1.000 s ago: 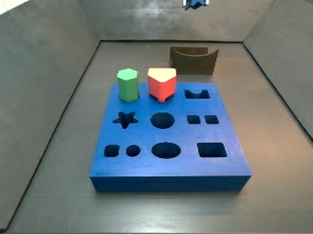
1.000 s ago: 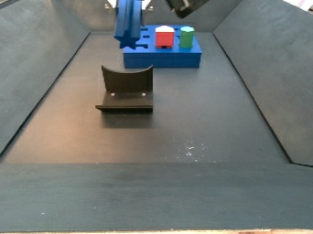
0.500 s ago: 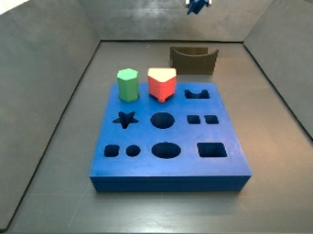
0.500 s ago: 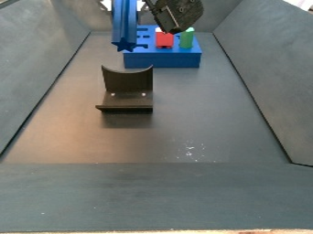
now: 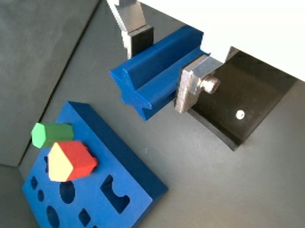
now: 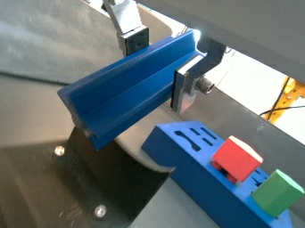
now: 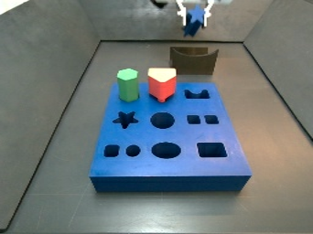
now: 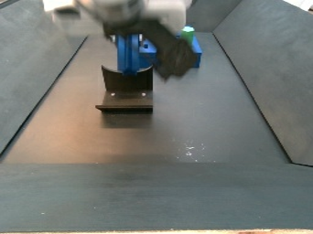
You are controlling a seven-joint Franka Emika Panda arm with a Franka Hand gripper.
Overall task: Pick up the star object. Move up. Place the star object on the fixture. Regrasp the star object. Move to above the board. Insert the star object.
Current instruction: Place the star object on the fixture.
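Note:
My gripper [image 5: 166, 67] is shut on the star object [image 5: 155, 73], a dark-blue prism with a star-shaped end, held crosswise between the silver fingers [image 5: 194, 82]. Both wrist views show this grip [image 6: 161, 67], with the star object [image 6: 125, 89] sticking out to one side. In a side view the gripper [image 7: 193, 26] hangs just above the fixture [image 7: 193, 61] behind the board [image 7: 166, 137]. In a side view the star object [image 8: 130, 55] is low over the fixture's notch [image 8: 124, 91]; the gripper [image 8: 132, 37] is motion-blurred.
A green hexagonal peg [image 7: 127, 84] and a red peg [image 7: 162, 85] stand in the board's back row. The star-shaped hole [image 7: 124, 118] is near the board's left side. Grey sloping walls enclose the floor [image 7: 49, 137].
The gripper has come down from the top of the view with the star object and now hangs close above the fixture. The board and pegs have not moved.

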